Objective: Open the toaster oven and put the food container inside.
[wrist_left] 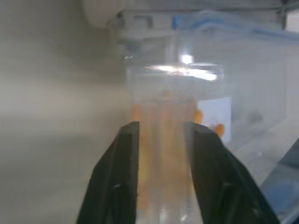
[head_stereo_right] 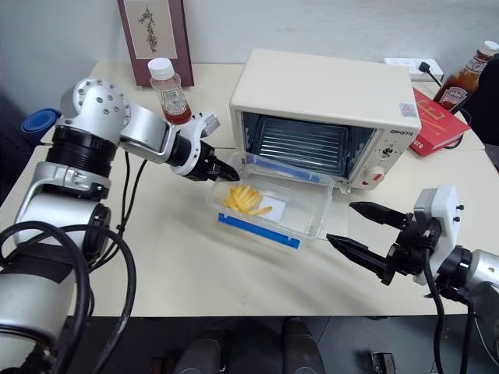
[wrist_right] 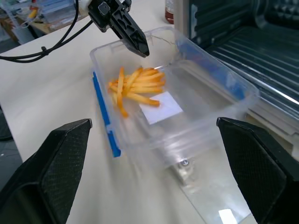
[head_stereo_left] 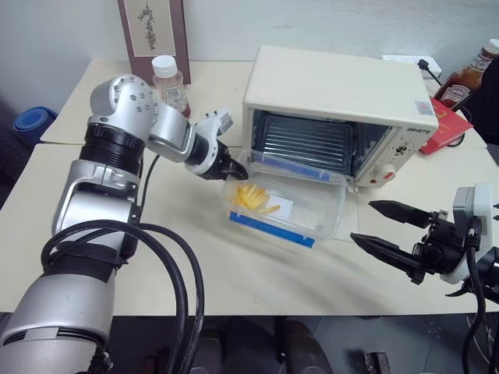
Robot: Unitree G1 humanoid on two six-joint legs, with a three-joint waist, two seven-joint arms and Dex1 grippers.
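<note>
The food container [head_stereo_left: 284, 204] sits in the middle of the frame, on the toaster oven's [head_stereo_left: 335, 117] open glass door, not yet on the rack. If I push its near-left corner unevenly, it could spin or slide off the door. My left gripper [head_stereo_left: 234, 167] has its fingers partly open at the container's left side; I cannot tell if they pinch it. My right gripper [head_stereo_left: 383, 227], lower right, is spread wide and holds nothing.
</note>
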